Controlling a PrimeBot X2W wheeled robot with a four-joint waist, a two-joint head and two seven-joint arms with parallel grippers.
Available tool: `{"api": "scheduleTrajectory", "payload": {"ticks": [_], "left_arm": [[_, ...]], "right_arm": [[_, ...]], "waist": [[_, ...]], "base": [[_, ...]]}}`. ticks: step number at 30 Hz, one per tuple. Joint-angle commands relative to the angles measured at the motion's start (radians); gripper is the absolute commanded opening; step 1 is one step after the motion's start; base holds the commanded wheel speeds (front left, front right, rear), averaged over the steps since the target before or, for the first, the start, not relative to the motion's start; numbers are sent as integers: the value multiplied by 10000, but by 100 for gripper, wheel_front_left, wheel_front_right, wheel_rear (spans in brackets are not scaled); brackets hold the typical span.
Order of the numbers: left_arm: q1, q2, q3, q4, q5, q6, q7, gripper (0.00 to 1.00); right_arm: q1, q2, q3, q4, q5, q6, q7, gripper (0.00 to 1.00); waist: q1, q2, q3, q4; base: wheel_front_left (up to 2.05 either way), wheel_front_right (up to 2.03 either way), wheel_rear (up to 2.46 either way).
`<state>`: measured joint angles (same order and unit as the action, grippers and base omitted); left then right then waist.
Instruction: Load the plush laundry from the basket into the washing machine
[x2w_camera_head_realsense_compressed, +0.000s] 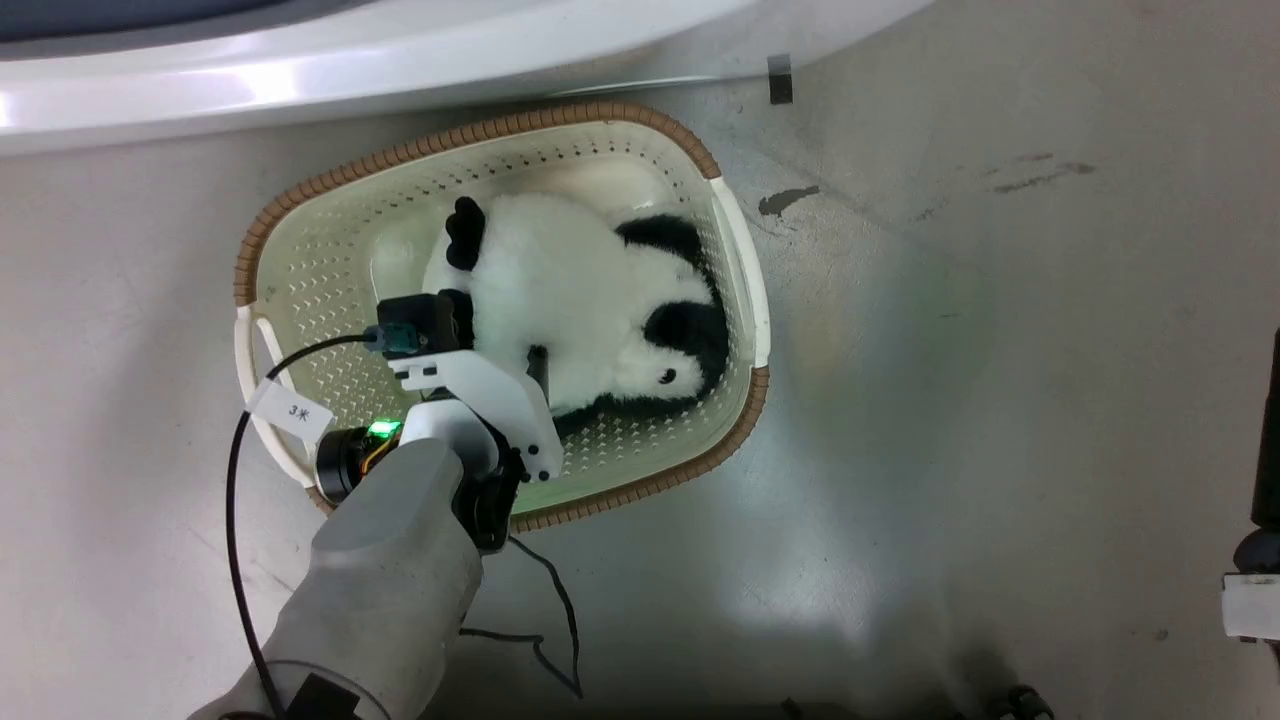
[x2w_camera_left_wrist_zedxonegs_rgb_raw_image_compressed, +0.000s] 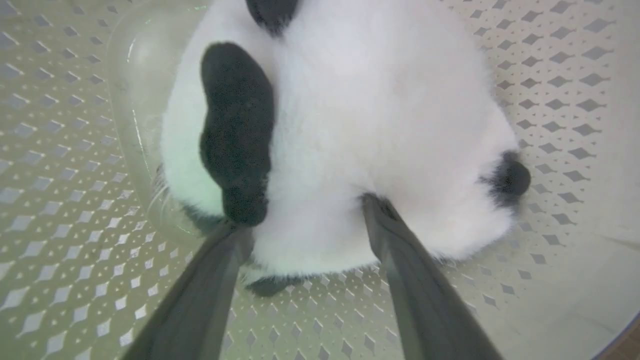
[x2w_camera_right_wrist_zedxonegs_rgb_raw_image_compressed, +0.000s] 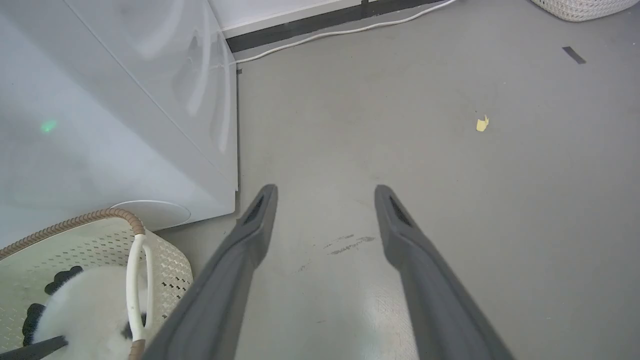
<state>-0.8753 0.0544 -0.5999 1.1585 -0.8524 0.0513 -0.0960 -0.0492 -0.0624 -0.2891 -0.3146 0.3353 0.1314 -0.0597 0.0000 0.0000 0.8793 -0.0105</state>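
Seemingly, left claw straddling panda, basket, washer

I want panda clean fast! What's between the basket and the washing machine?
Only a thin strip of bare grey floor, in the head view; the basket sits just in front of the washing machine.

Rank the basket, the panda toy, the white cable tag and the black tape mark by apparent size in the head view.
1. basket, largest.
2. panda toy, lying inside it.
3. white cable tag.
4. black tape mark, smallest.
The tag seems nearer the camera than the floor tape, so that last pair is unsure.
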Motion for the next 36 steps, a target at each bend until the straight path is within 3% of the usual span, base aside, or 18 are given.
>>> {"api": "scheduleTrajectory", "payload": {"ticks": [1,2,3,4,8,18,36], "left_arm": [[-200,-41,-141,-5,-67,15,65,100],[-224,-41,-205,23,-105,45,99,100],[-224,-41,-256,53,-197,54,245,60],[-246,-41,-327,59,-243,71,306,0],[-250,-41,-647,88,-362,56,499,0],[-170,-41,-1036,52,-605,304,-240,0],[1084,-41,-1755,-548,-1249,-65,-1464,0]], "right_arm": [[-155,-10,-62,-59,64,-7,-86,100],[-132,-12,-86,-74,63,-7,-91,100],[-113,-15,-100,-85,67,-7,-96,100],[-96,-17,-114,-92,73,-7,-102,100],[-56,-23,-147,-86,85,-7,-118,100],[-47,-103,-159,-77,94,-7,-81,100],[-110,-105,467,359,-241,-7,104,100]], "waist": [[0,0,67,-31],[0,0,92,-34],[0,0,114,-40],[0,0,131,-42],[0,0,146,-31],[0,0,-56,123],[0,0,-2170,887]], "base": [[0,0,0],[0,0,0],[0,0,0],[0,0,0],[0,0,0],[0,0,0],[0,0,0]]}}
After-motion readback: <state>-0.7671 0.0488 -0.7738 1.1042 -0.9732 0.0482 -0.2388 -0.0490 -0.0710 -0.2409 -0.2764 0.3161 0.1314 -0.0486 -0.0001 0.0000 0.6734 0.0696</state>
